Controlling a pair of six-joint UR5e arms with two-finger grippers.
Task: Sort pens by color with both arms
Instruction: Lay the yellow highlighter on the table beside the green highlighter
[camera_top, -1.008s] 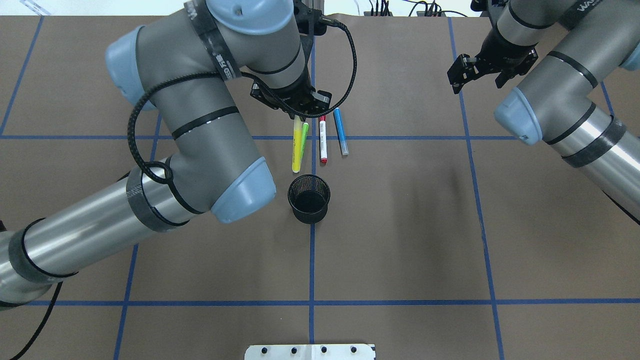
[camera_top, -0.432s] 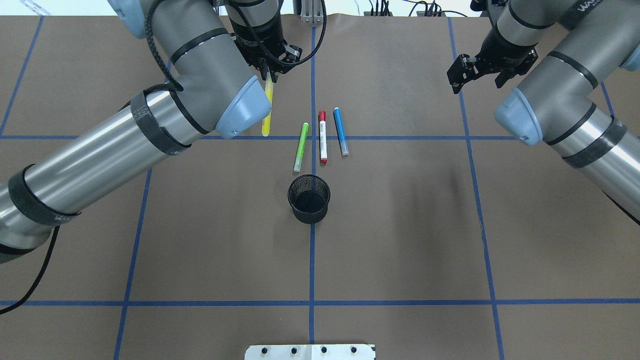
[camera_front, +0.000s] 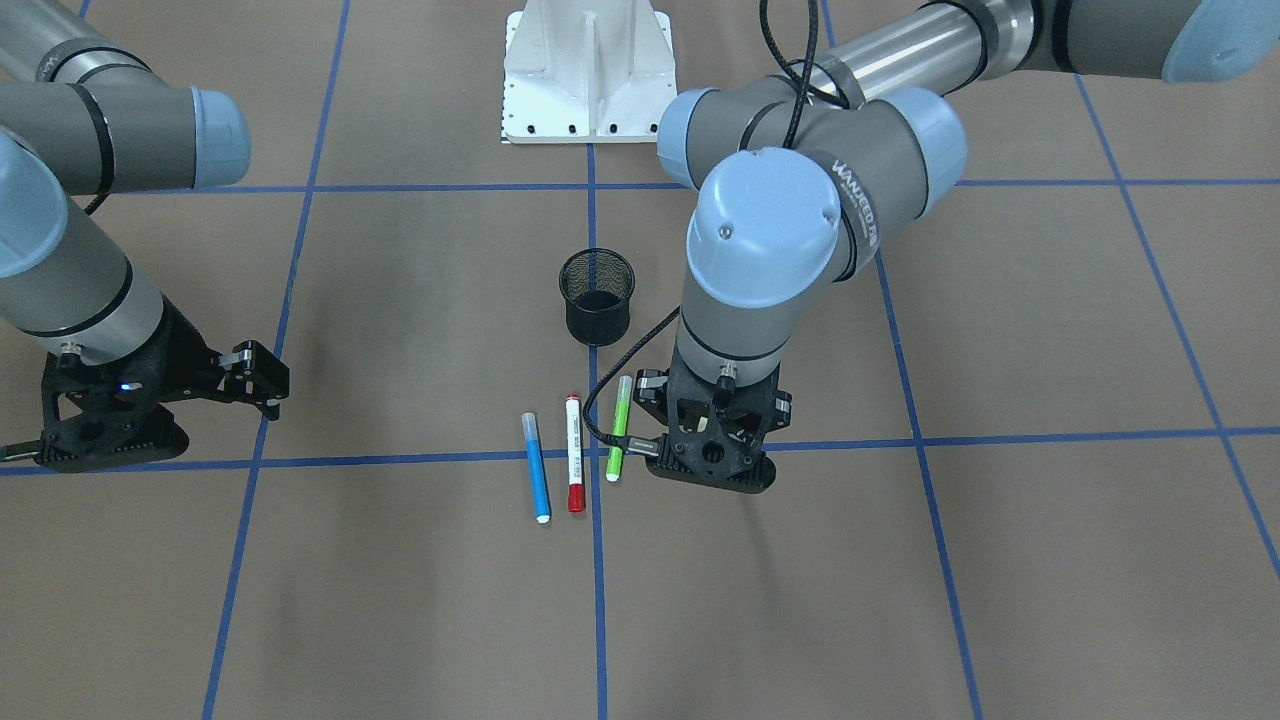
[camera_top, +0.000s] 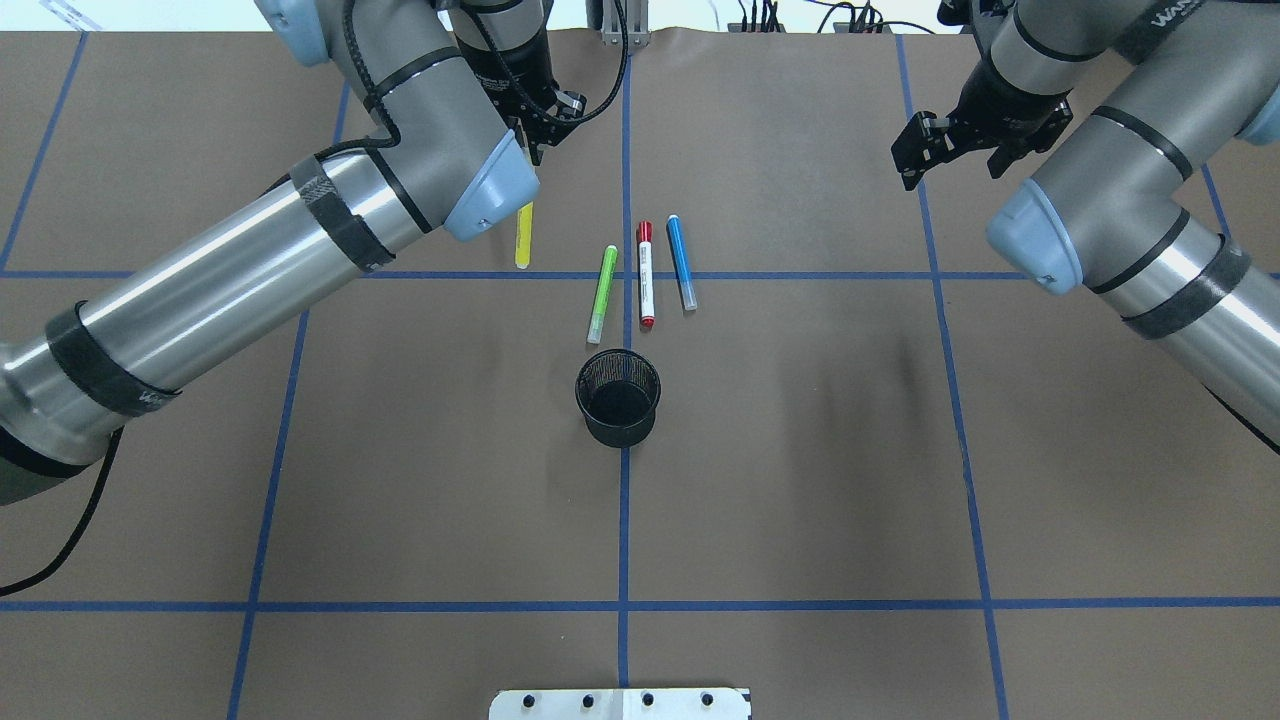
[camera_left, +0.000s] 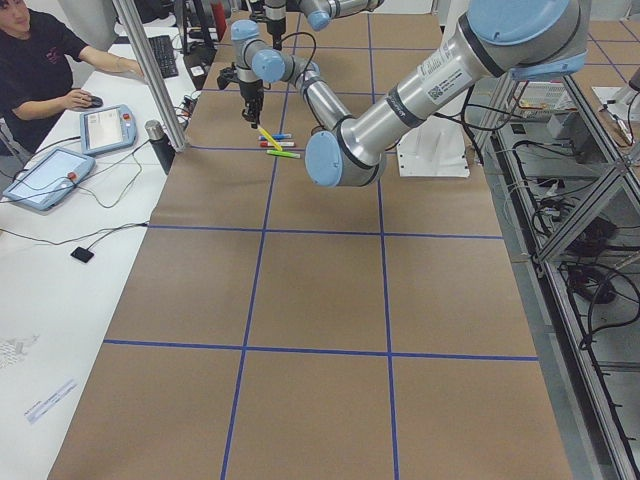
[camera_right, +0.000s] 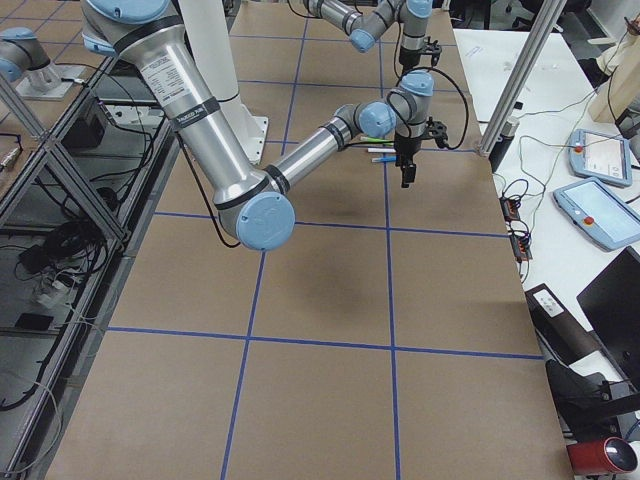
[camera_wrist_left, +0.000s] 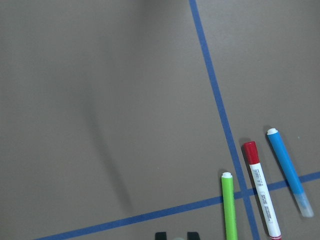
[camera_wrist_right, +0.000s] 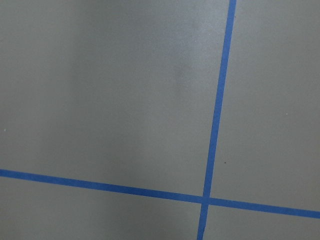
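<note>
Carrying the yellow pen (camera_top: 522, 238), probably toward a place of its own: clamped by its top end in the closed left gripper (camera_top: 535, 140), hanging tilted beneath. Next, lowering onto the table (camera_top: 400, 450), beside green pen (camera_top: 602, 293), red-capped pen (camera_top: 646, 275) and blue pen (camera_top: 681, 262). With the right gripper (camera_top: 950, 165) spread and empty, far aside.

Left tool (camera_left: 251, 110) above yellow pen (camera_left: 266, 136)

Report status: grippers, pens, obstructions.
Left gripper shut on yellow pen, lifted. Right gripper open, empty. Green pen, red-capped pen, blue pen lying flat. Mesh cup apart from them.
</note>
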